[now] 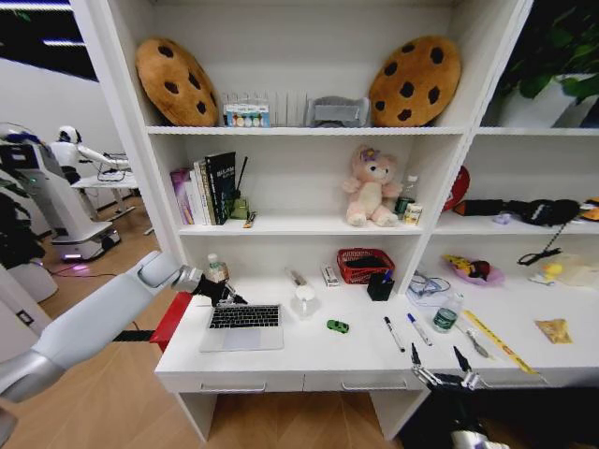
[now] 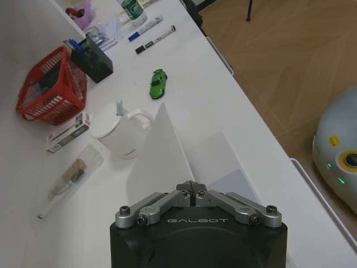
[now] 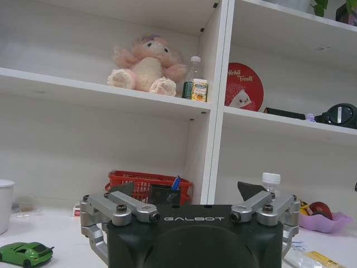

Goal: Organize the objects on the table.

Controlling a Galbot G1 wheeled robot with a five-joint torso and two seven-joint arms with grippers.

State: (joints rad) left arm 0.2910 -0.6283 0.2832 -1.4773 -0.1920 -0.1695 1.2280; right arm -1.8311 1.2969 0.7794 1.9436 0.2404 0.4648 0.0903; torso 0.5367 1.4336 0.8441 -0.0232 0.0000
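A thin silver laptop (image 1: 243, 327) lies open at the left of the white table (image 1: 309, 360). My left gripper (image 1: 229, 297) is near the middle of the lid's top edge; in the left wrist view this gripper (image 2: 192, 187) is shut on the thin lid edge (image 2: 167, 151). A tiny green toy car (image 1: 338, 326) (image 2: 158, 84) (image 3: 25, 254) sits mid-table, with two dark pens (image 1: 394, 334) (image 2: 155, 40) and a green-labelled bottle (image 1: 445, 320) further right. My right gripper (image 1: 438, 367) hangs open at the table's front edge, holding nothing.
A white mug (image 1: 304, 300) (image 2: 120, 134) stands just right of the laptop. A red basket (image 1: 364, 265) (image 2: 50, 86) and a black pen holder (image 1: 380, 286) sit at the back. A yellow ruler (image 1: 496, 341) and a snack packet (image 1: 554, 329) lie right. A red object (image 1: 173, 318) adjoins the table's left end.
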